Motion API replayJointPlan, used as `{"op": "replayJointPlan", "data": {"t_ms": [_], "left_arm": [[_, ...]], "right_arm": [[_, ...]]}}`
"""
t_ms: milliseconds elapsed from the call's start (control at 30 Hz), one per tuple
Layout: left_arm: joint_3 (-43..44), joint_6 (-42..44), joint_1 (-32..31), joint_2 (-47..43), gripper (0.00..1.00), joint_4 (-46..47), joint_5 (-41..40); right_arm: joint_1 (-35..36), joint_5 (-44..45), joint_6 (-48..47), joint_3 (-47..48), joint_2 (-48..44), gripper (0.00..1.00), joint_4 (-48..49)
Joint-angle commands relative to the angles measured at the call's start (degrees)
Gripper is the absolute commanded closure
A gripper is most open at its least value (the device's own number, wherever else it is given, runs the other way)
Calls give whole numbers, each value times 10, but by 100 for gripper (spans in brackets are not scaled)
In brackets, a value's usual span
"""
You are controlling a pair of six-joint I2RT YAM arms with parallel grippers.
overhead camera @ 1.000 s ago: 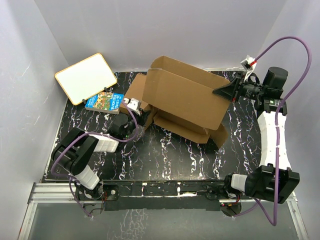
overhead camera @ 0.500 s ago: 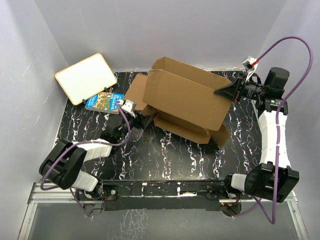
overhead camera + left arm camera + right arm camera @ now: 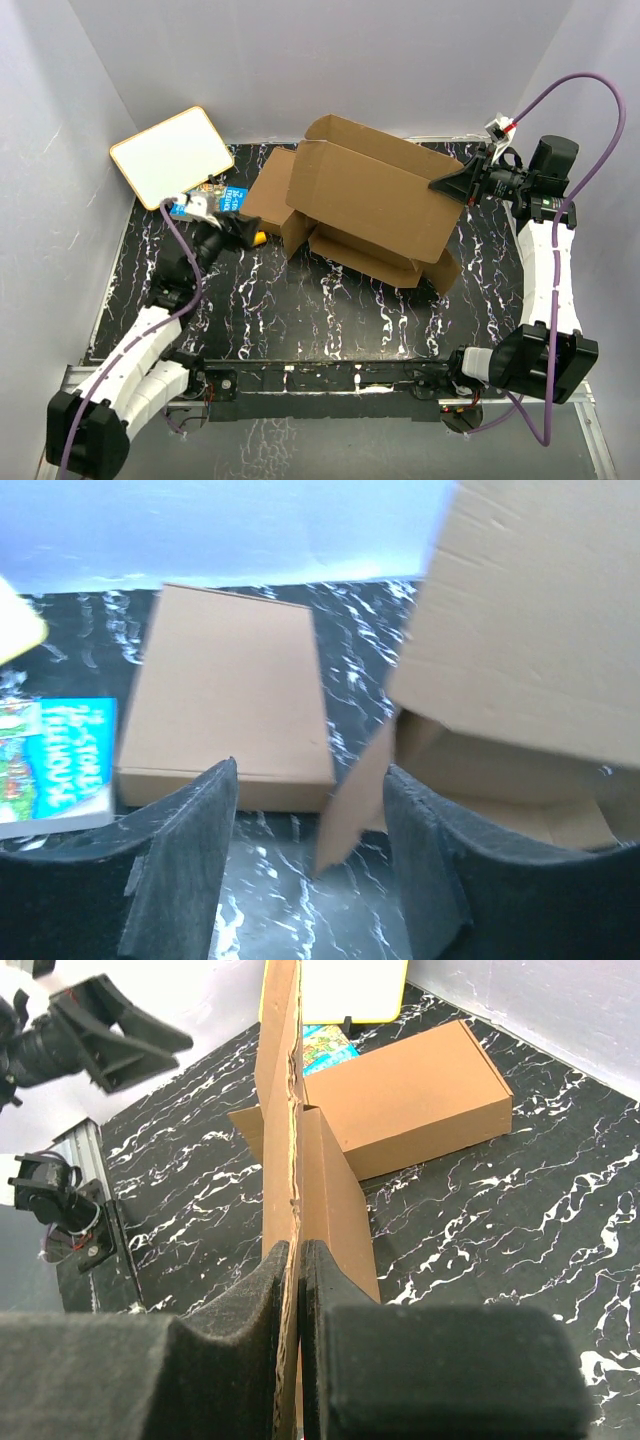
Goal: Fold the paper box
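I am watching the paper box (image 3: 370, 205) standing half-formed in the middle of the black marbled surface (image 3: 330, 310). One large panel is tilting up over its open base, where its own low flaps are lying. My right hand (image 3: 435, 185) is pinching that panel's right edge, pads pressed together on the cardboard. My left hand (image 3: 310, 770) is hovering well above the surface with fingers spread, facing the box's left flap and a closed flat box (image 3: 230, 710) just behind it. A book (image 3: 55, 760) is lying beside that one.
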Motion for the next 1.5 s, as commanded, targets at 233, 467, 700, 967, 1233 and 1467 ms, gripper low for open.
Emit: {"op": "replayJointPlan", "data": {"t_ms": [233, 467, 700, 967, 1233, 1467], "left_arm": [[32, -37, 105, 214, 59, 158, 217], [31, -16, 71, 329, 59, 292, 239], [33, 62, 17, 395, 54, 351, 234], [27, 93, 2, 422, 49, 404, 256], [32, 127, -11, 440, 42, 421, 279], [56, 147, -27, 471, 39, 433, 261]], "right_arm": [[-5, -10, -10, 17, 12, 92, 26], [-5, -15, 9, 12, 10, 92, 46], [-5, -22, 29, 8, 13, 92, 63], [-5, -29, 38, 8, 15, 92, 70], [-5, -35, 43, 4, 16, 92, 75], [-4, -43, 53, -2, 15, 92, 84]]}}
